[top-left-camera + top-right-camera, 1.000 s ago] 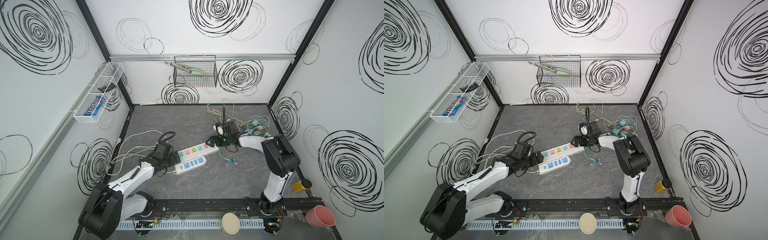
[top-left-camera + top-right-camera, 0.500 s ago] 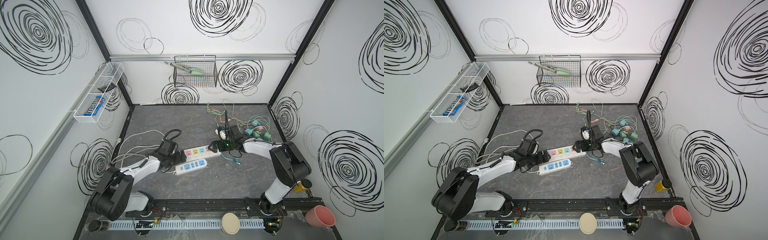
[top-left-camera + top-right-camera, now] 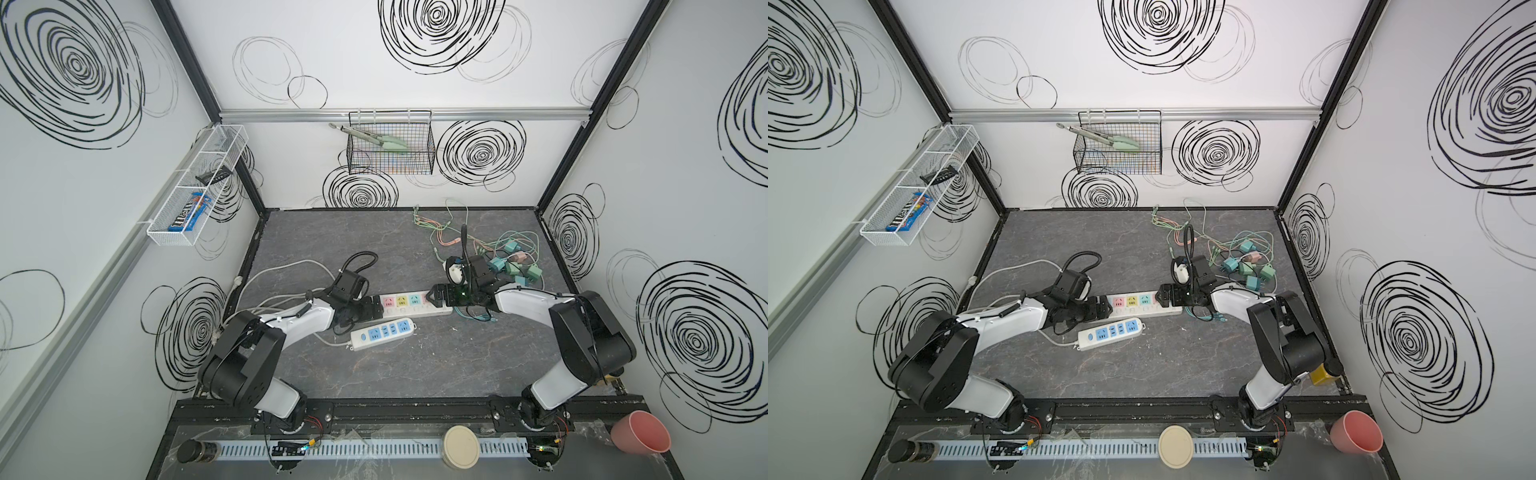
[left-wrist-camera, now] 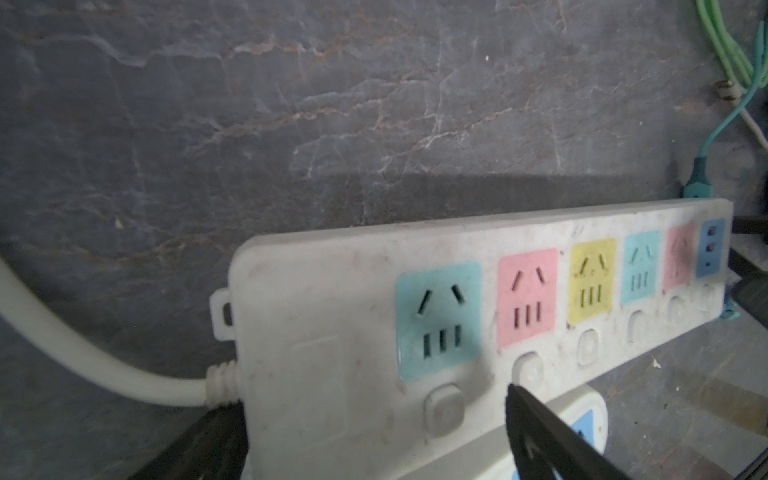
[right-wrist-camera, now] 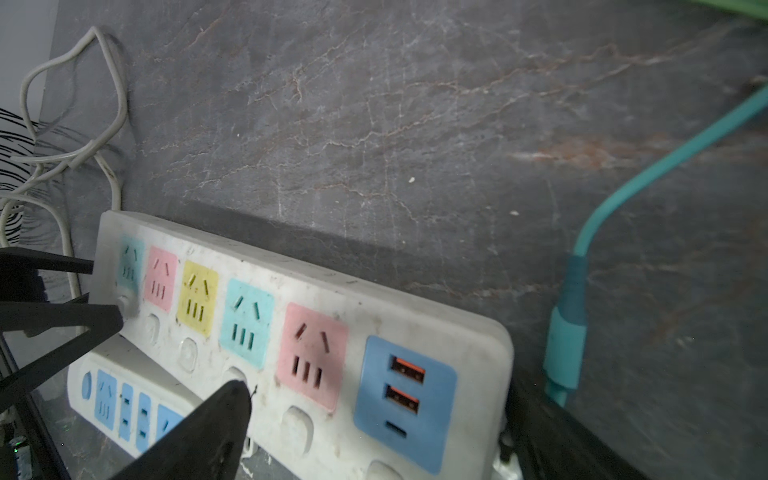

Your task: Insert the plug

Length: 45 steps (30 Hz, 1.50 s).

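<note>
The charger plugs (image 3: 511,268), teal, green and one pinkish, lay heaped among thin tangled cables at the far right of the grey marbled tabletop (image 3: 415,374), well apart from any socket. Left of that heap, mid-table, lay the long white power strip (image 3: 409,301), scuffed and grubby. From its cord end it carried teal, pink, yellow, teal and pink sockets, then a blue panel with two orange USB ports. Each socket had a white button beside it, and the slots of all five showed.

The left gripper (image 3: 374,309) sat at the cord end, with its fingers (image 4: 540,436) spread wide on either side of the strip. The right gripper (image 3: 432,296) sat at the USB end, equally wide, with the strip's end between its fingers (image 5: 199,436). Whether any pad pressed the casing could not be told.

A shorter white strip with blue sockets (image 3: 382,334) lay just near of the long one. A teal USB cable (image 5: 569,316) lay beside the USB end. On the left wall, a white wire shelf (image 3: 166,241) held a packet reading "m&m's" (image 3: 189,214).
</note>
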Each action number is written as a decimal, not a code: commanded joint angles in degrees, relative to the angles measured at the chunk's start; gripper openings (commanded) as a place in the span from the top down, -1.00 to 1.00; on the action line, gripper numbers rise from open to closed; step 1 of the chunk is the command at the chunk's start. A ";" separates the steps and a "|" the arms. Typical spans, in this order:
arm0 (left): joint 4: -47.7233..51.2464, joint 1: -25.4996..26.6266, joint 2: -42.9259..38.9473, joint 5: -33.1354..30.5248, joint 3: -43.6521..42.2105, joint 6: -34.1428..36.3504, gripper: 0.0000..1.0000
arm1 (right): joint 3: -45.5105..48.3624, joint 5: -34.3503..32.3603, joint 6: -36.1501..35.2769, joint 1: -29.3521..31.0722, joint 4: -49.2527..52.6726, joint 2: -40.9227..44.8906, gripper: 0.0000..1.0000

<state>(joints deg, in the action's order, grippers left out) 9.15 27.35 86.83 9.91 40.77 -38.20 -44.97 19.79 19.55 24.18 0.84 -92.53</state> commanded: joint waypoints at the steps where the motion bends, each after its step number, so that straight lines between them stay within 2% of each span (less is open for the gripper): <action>1: -5.24 1.91 1.85 1.69 3.66 1.75 -0.92 | 1.33 3.92 0.93 0.48 -1.73 2.00 -0.98; 12: -0.70 0.95 6.74 -6.03 10.71 5.74 -0.92 | -1.06 3.06 2.09 -4.61 1.26 2.20 -0.95; 17: 3.26 1.17 1.35 -8.66 11.68 8.08 -0.92 | -3.32 1.84 2.23 -11.90 4.42 5.50 -0.95; 22: 6.69 1.78 -4.35 -10.11 11.44 9.54 -0.92 | -6.48 -0.28 3.35 -20.21 5.83 2.80 -0.95; 26: 6.85 1.87 -8.46 -10.33 10.49 8.77 -0.92 | -9.04 -7.32 4.39 -25.75 7.22 1.12 -0.95; 28: 6.77 1.83 -9.96 -11.00 10.14 8.32 -0.92 | -8.80 -8.26 5.15 -28.09 6.01 1.32 -0.95; 32: 6.42 1.87 -12.00 -11.67 10.11 7.92 -0.92 | -9.33 -5.58 5.43 -31.96 4.10 0.36 -0.98; 38: 5.62 3.11 -12.87 -11.67 10.29 7.25 -0.92 | -10.23 -1.77 6.39 -35.73 1.89 -2.60 -0.71; 42: 5.60 3.49 -12.26 -11.86 10.20 7.07 -0.92 | -13.15 6.00 5.21 -36.50 2.91 -5.29 -0.56; 45: 5.62 3.78 -11.69 -12.09 10.20 7.13 -0.92 | -14.11 8.06 5.58 -35.76 2.52 -6.80 -0.46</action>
<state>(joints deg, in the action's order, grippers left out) 15.44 30.76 74.83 -1.06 50.81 -30.48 -56.93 22.98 25.32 -12.23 3.97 -98.26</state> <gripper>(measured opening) 0.962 0.746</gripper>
